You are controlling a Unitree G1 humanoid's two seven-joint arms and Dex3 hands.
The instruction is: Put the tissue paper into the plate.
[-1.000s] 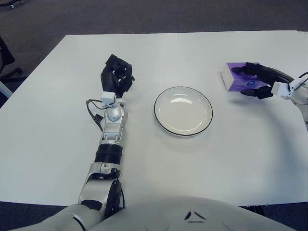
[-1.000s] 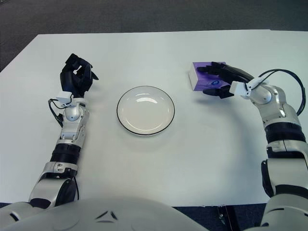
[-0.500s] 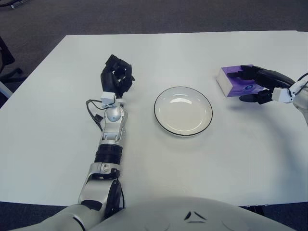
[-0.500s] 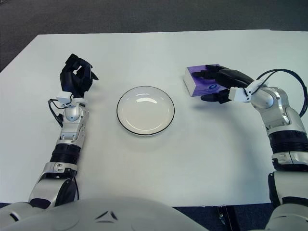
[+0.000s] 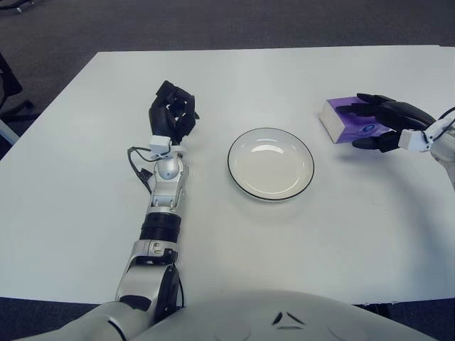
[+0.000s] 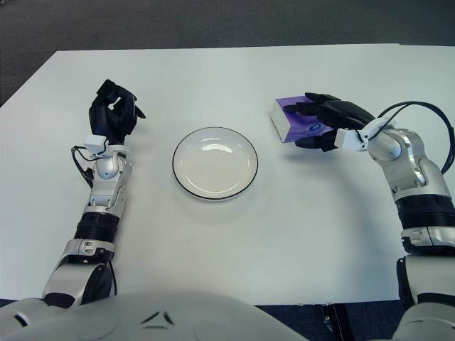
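Right hand (image 6: 328, 125) is draped over the purple tissue paper (image 6: 293, 119) pack, fingers spread wide open; light and crushable, it is best gripped across its sides.

We see a white tabletop (image 6: 234, 241) with a white, dark-rimmed plate (image 6: 215, 172) sitting near its middle. To the plate's right, well apart from it, a purple tissue pack (image 6: 293, 120) lies on the same surface.
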